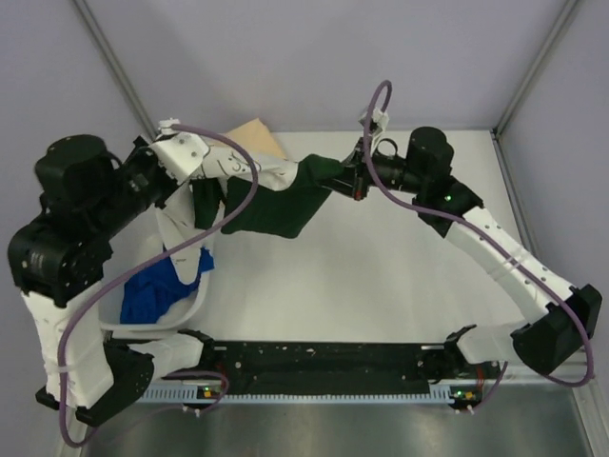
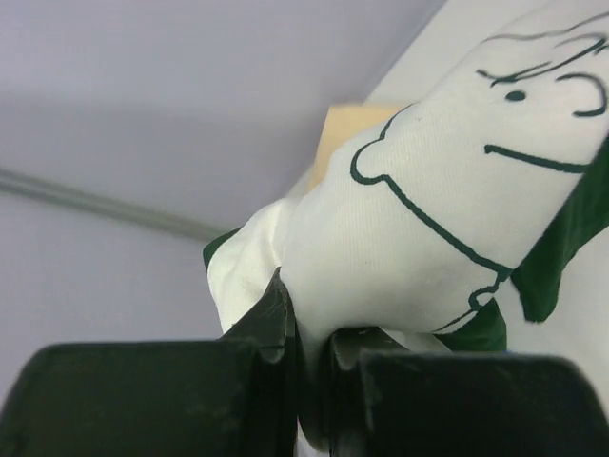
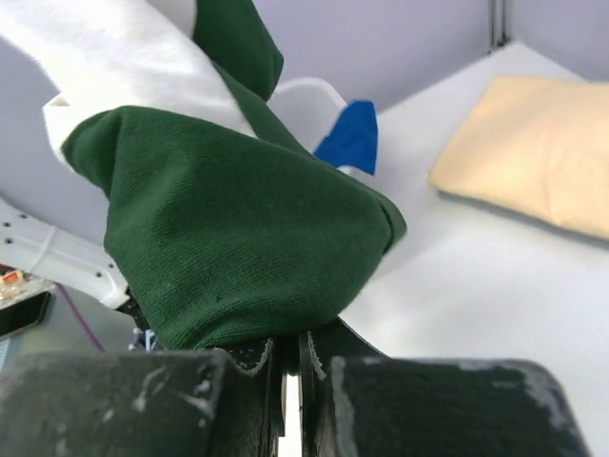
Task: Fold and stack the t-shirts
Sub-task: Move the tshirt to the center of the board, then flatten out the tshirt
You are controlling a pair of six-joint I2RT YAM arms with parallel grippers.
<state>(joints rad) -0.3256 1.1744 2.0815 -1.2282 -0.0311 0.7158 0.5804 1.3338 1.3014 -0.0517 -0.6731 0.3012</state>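
The white plastic basket (image 1: 162, 329) holds bunched-up blue t-shirts (image 1: 147, 293). I cannot count them. One white t-shirt (image 1: 281, 205) with dark green sleeves and a black drawing hangs in the air above the table (image 1: 381, 286), between the two arms. The left gripper (image 2: 309, 328) pinches its white part tight. The right gripper (image 3: 290, 347) pinches a soft green sleeve tight. One tan t-shirt (image 1: 259, 136) lies folded flat at the far edge.

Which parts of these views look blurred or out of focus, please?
Left wrist: left gripper dark and soft, white-and-green t-shirt print crisp. Right wrist: its green cloth sharp, tan t-shirt behind slightly blurred. Top external: even light, no glare.
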